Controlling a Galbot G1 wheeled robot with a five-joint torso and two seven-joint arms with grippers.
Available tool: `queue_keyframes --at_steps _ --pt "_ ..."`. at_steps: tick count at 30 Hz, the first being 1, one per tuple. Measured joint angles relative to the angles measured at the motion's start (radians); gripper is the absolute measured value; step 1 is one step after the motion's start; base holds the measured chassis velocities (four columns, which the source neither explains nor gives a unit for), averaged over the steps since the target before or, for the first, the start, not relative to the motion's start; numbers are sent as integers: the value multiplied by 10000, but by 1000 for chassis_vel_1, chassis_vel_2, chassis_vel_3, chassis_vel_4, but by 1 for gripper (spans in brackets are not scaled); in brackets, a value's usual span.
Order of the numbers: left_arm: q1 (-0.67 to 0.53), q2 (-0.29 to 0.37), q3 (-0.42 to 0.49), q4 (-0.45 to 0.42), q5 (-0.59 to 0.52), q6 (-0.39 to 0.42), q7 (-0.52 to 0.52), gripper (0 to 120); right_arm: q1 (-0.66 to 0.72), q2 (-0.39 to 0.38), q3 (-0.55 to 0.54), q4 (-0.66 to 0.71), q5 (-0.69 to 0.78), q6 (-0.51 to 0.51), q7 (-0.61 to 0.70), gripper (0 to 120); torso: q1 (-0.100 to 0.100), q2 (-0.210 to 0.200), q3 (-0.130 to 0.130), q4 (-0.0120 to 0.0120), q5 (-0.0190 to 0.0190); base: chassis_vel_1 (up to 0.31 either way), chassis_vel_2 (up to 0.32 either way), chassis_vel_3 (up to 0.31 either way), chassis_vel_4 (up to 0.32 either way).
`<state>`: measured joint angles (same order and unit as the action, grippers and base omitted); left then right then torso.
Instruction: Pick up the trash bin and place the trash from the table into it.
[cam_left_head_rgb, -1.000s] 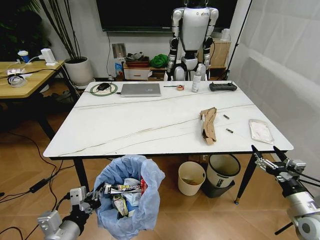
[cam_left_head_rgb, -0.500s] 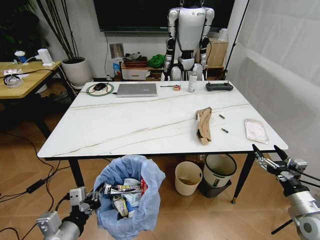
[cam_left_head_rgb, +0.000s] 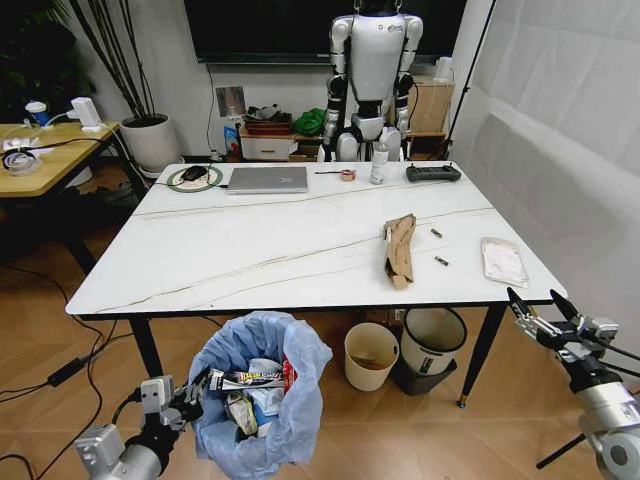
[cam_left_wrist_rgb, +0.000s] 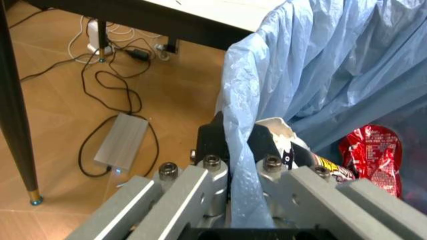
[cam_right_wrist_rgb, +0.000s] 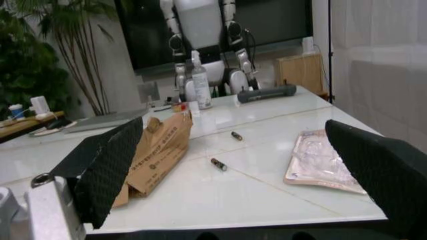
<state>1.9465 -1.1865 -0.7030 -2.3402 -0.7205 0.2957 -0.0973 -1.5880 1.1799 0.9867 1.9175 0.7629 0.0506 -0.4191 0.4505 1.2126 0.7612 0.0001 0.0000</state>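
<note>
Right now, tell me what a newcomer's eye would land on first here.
First, the bin, low in front of the table, its blue bag puffing over the rim and full of litter; the left gripper is clamped on the bag's edge. Next, the torn cardboard lying on the table's right half with a clear wrapper near the right edge. The right gripper hangs open just off that near right corner.

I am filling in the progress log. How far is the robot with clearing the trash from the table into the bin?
Done: the trash bin is picked up, with wrappers and a red can already inside.

In hand: the left gripper is clamped on the bag at its rim; the right gripper hangs open off the table corner.

Left: torn cardboard and a clear wrapper lie on the table.
</note>
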Motion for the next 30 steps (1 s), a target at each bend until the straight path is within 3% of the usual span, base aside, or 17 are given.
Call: queue_keyframes --at_steps 30 --pt "53 -223 99 -16 212 -33 43 0 112 -455 9 -241 220 69 -232 100 0 0 0 -1 0 -61 -61 59 57"
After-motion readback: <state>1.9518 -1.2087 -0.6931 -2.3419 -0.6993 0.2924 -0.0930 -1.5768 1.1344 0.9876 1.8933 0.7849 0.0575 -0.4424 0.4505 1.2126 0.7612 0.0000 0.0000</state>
